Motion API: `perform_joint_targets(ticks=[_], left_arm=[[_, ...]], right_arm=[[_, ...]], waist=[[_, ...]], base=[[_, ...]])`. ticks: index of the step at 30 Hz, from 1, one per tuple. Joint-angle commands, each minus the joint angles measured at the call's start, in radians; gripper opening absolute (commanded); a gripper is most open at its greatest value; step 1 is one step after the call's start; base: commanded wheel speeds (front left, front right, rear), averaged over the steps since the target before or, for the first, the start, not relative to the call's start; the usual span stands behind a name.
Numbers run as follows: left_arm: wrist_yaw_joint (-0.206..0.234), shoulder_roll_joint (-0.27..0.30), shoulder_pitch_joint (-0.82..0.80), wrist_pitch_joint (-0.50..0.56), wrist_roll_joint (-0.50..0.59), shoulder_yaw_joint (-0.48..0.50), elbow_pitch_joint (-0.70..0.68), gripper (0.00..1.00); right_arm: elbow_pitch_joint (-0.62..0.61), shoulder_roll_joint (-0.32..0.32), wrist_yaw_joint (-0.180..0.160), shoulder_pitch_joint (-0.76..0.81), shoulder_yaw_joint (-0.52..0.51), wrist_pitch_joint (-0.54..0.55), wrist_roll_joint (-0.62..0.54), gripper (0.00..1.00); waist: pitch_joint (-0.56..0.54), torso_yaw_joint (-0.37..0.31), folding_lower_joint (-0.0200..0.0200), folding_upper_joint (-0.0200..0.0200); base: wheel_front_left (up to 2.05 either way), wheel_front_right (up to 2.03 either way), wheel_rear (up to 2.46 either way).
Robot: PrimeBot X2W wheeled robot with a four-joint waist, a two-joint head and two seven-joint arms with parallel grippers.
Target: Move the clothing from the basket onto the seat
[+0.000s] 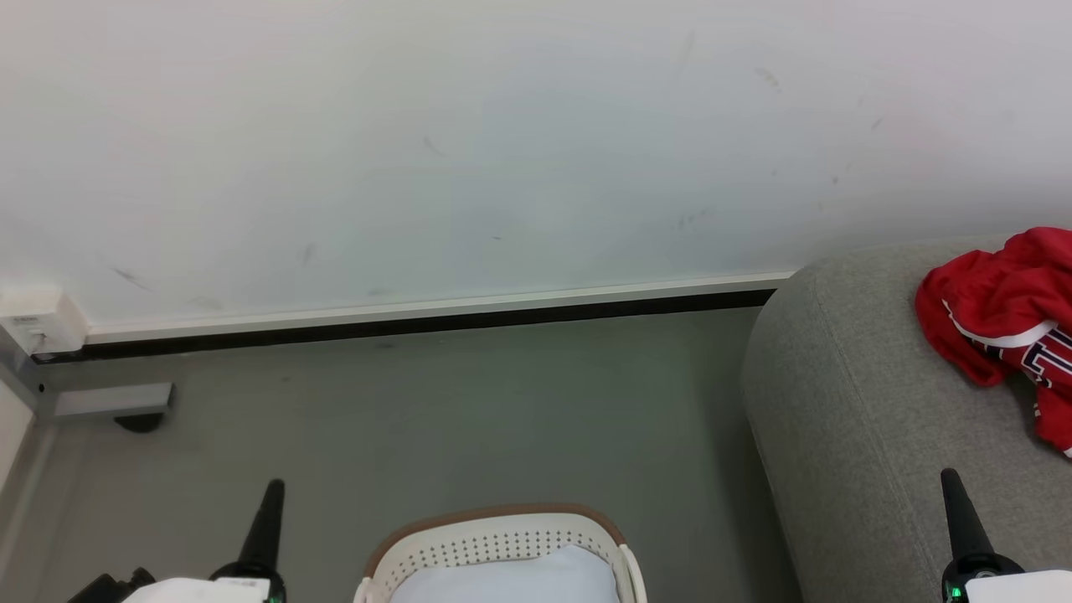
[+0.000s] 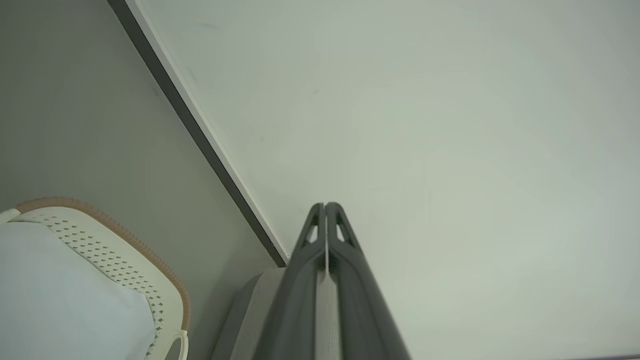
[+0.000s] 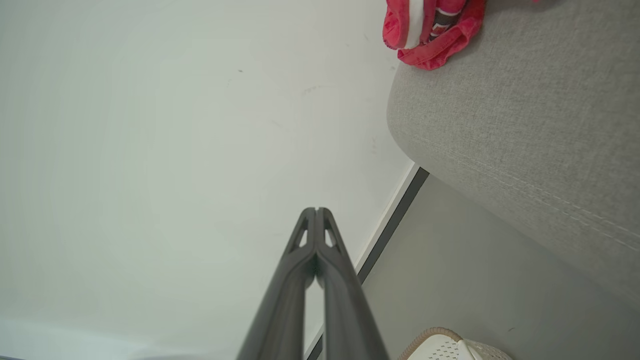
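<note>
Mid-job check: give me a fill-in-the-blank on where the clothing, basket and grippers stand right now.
The plain pale white-blue cloth lies ____ the off-white perforated plastic basket with a brown rim.
The soft red sports garment with white trim lies on the large ____ fabric sofa.
The basket stands to the robot's ____ of the sofa.
The left gripper and the right gripper are both ____, holding nothing.
Missing words: inside; grey; left; shut.
</note>
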Motion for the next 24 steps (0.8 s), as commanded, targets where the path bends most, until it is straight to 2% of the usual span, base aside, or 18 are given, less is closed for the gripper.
perform_joint_targets(ticks=[1,24], left_arm=[[-0.008,0.003,-0.018,0.009,-0.033,0.008,-0.006,0.00],[-0.026,0.000,-0.044,0.056,-0.218,0.033,-0.002,0.00]], right_arm=[[-0.011,-0.008,-0.001,-0.023,-0.007,0.008,0.032,0.00],[-0.013,-0.005,-0.002,-0.041,-0.031,0.059,0.212,0.00]], waist=[[0.000,0.001,0.0000,0.0000],[0.007,0.013,-0.0001,0.0000]], base=[[0.00,0.00,0.00],[0.00,0.00,0.00]])
